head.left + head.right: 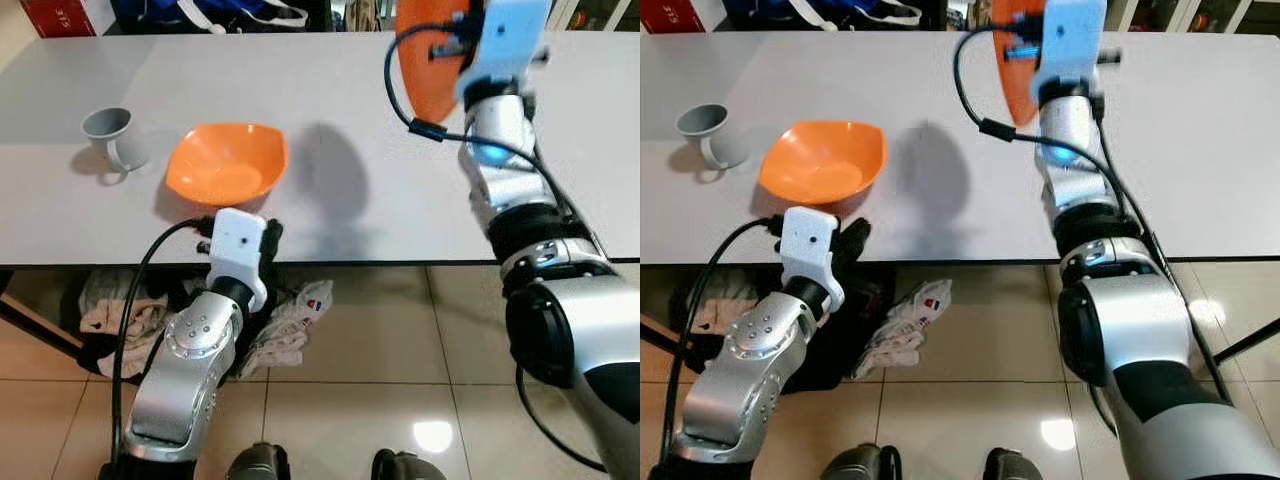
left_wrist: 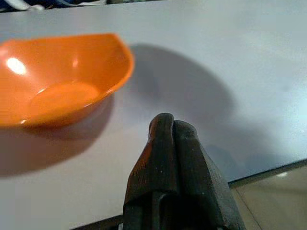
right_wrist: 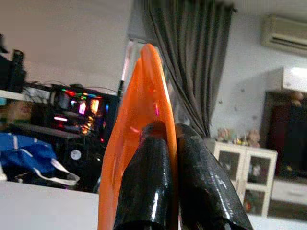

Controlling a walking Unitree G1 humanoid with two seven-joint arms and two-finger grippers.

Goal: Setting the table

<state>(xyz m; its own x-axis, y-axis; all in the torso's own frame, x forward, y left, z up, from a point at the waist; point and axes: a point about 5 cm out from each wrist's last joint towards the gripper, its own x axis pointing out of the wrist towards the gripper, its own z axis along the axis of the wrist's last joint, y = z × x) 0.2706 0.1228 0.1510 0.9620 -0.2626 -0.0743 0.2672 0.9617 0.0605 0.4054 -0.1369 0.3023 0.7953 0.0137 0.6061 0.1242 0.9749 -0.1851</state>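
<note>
My right gripper (image 3: pixel 168 143) is raised over the far right part of the white table (image 1: pixel 330 200) and is shut on the rim of an orange plate (image 1: pixel 428 60), which hangs on edge above the tabletop. A second orange dish, a squarish bowl (image 1: pixel 226 163), rests on the table near its front left. A grey cup (image 1: pixel 112 135) stands left of that bowl. My left gripper (image 2: pixel 169 125) hovers at the table's front edge just in front of the bowl, its fingers pressed together with nothing between them.
Crumpled cloths and a bag (image 1: pixel 290 325) lie on the tiled floor under the table's front edge. A blue bag (image 3: pixel 29 155) and shelves stand beyond the table's far side. A black cable (image 1: pixel 400 95) loops from my right wrist.
</note>
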